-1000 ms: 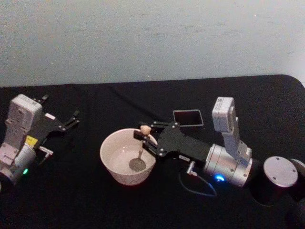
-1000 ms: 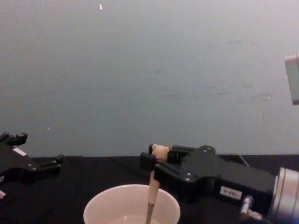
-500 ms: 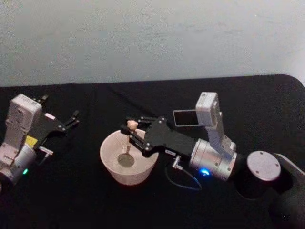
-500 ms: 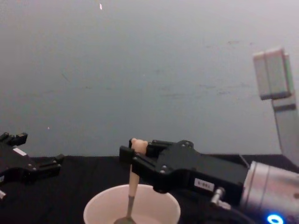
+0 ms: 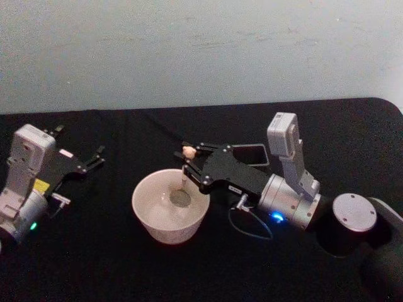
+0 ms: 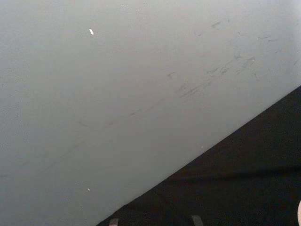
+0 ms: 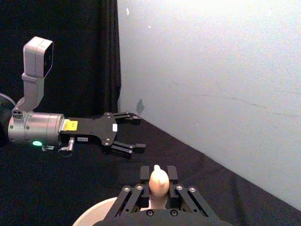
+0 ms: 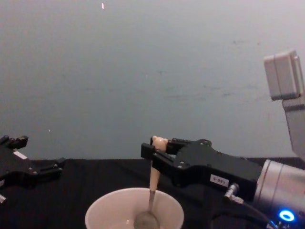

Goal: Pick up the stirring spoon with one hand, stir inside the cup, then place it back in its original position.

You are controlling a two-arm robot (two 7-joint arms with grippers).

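Note:
The cream-white cup sits at the table's middle. The stirring spoon stands nearly upright in it, its grey bowl low inside the cup near the far right wall. My right gripper is shut on the spoon's upper handle, just under the bear head, above the cup's far rim. The dark grey holder stands behind the right gripper, partly hidden by it. My left gripper rests open and empty at the table's left.
A black cloth covers the table and a pale wall rises behind it. A thin cable loops under the right wrist. The right arm's grey joint cap sits at the near right.
The right gripper has carried the spoon around inside the cup: from the near right side to about the middle, then to the far right side. The left arm has not moved.

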